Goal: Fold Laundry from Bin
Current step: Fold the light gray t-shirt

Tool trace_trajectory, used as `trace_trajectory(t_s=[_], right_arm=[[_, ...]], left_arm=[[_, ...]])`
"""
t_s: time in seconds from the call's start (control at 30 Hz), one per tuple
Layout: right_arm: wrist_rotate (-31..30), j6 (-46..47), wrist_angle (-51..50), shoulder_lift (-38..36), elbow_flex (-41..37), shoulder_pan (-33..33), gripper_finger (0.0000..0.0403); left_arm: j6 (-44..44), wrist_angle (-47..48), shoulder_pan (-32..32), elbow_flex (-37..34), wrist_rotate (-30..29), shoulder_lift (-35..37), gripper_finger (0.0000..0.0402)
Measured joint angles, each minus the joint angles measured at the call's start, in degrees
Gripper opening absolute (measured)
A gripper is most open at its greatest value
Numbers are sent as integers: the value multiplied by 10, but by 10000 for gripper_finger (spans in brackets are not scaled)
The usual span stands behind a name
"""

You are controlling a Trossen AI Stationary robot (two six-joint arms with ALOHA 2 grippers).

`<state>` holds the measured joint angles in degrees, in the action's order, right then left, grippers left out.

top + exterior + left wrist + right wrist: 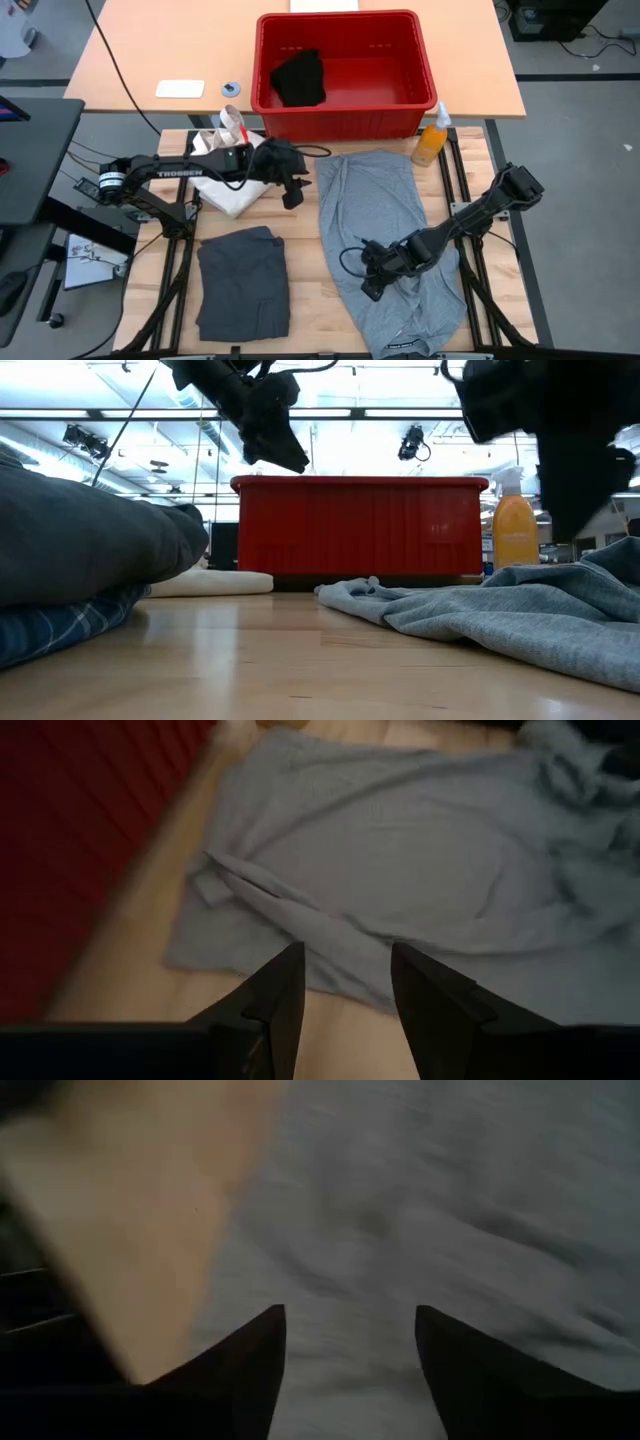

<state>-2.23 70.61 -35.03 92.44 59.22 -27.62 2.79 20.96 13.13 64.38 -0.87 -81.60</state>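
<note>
Spreading light grey shirt (pixel 388 240) mid-desk. Right gripper (pixel 372 283) over its left edge, left gripper (pixel 292 195) beside upper-left corner; both fingers parted, empty. Next likely: pinch edges.

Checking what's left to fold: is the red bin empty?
No. One black piece still lies inside the red bin, against its left wall.

Four garments – light grey piece (pixel 385 235), charcoal piece (pixel 243 283), black piece (pixel 300 78), plaid shirt (pixel 50 628) (mostly hidden) – one bin (pixel 345 122)

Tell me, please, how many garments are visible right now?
4: black piece in the bin; light grey piece spread on the table; charcoal piece folded atop the plaid shirt. Others may be hidden.
</note>
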Motion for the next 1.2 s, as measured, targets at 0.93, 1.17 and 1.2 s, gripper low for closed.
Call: trace_trajectory(t_s=[0.93, 1.17, 1.2], right_arm=[[-92, 24, -270, 135, 223, 30, 215], [-97, 13, -305, 200, 287, 17, 215], [-91, 16, -310, 207, 289, 14, 215]], left_arm=[[10, 21, -88, 0, 18, 64, 153], [8, 46, -88, 0, 18, 64, 153], [9, 50, -88, 0, 18, 64, 153]])
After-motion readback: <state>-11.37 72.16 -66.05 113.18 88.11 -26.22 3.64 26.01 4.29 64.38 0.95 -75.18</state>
